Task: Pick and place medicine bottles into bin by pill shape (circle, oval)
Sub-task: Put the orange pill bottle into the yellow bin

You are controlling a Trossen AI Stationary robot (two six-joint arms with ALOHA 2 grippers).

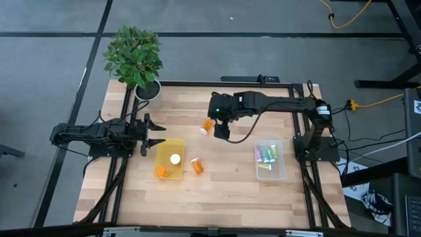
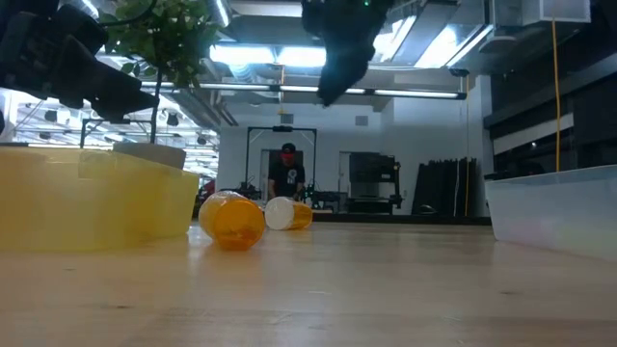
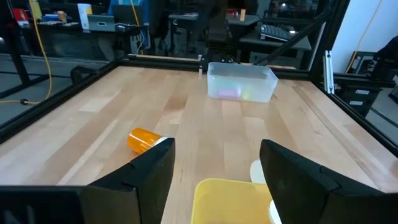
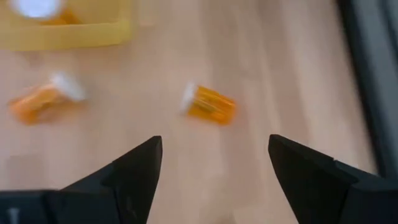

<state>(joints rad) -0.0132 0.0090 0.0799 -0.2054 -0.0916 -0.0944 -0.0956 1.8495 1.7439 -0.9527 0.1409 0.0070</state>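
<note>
- Right gripper (image 1: 222, 131) is seen over the middle of the table (image 1: 230, 191), raised clear of the wood; jaws stand apart, nothing held between them.
- In the right wrist view, the gripper (image 4: 214, 171) looks down past its spread fingers (image 4: 134, 168) at an orange bottle (image 4: 211, 104) lying on its side, white cap toward the yellow bin (image 4: 68, 31).
- The same orange bottle (image 1: 208, 125) is noted in the high view just beside the right gripper, on bare wood.
- A second orange bottle (image 1: 197, 165) lies on its side just beside the yellow bin (image 1: 160, 153), outside it.
- Inside the yellow bin, one orange bottle (image 1: 162, 172) and a white cap (image 1: 175, 158) are seen; whether the cap sits on another bottle cannot be told.
- The clear bin (image 1: 281, 170) sits toward the right side, holding pastel vials (image 1: 266, 155), green and purple among them; count not readable.
- Left gripper (image 1: 152, 133) waits at the left edge, near the yellow bin; jaws apart, empty.
- A potted plant (image 1: 135, 56) stands at the far left corner.
</note>
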